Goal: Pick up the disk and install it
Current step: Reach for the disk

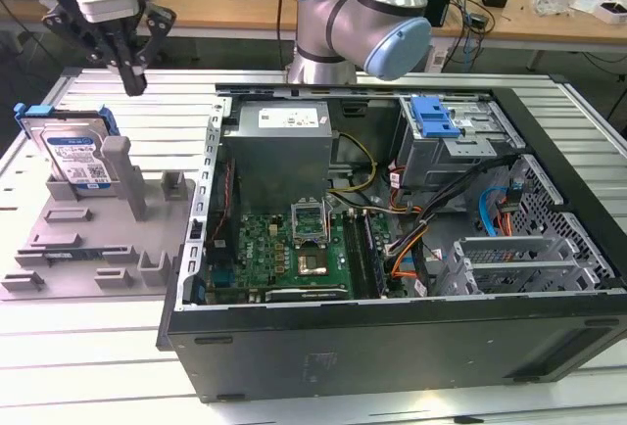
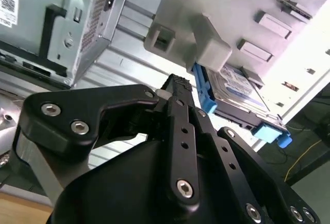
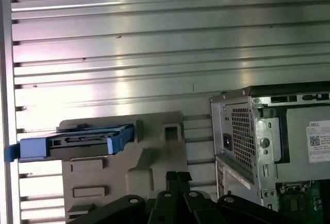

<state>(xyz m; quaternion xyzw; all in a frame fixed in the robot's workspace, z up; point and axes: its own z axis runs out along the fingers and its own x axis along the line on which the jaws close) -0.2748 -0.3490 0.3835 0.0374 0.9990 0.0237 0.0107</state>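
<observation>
Disk [image 1: 78,156]: smooth silver metal shell with a dull sheen, a glossy blue-and-white paper label, and a bracket [image 1: 31,112] of smooth bright-blue plastic; holder [image 1: 88,239] of matt grey plastic. Gripper [image 1: 133,82]: matt black body and links with bright steel screw heads, and finely ridged fingertip pads [image 2: 179,83]. Worktop [image 3: 129,43]: ribbed brushed aluminium, reflective; computer case [image 1: 392,352]: matt black painted sheet metal outside, bare grey steel inside, partly perforated.
</observation>
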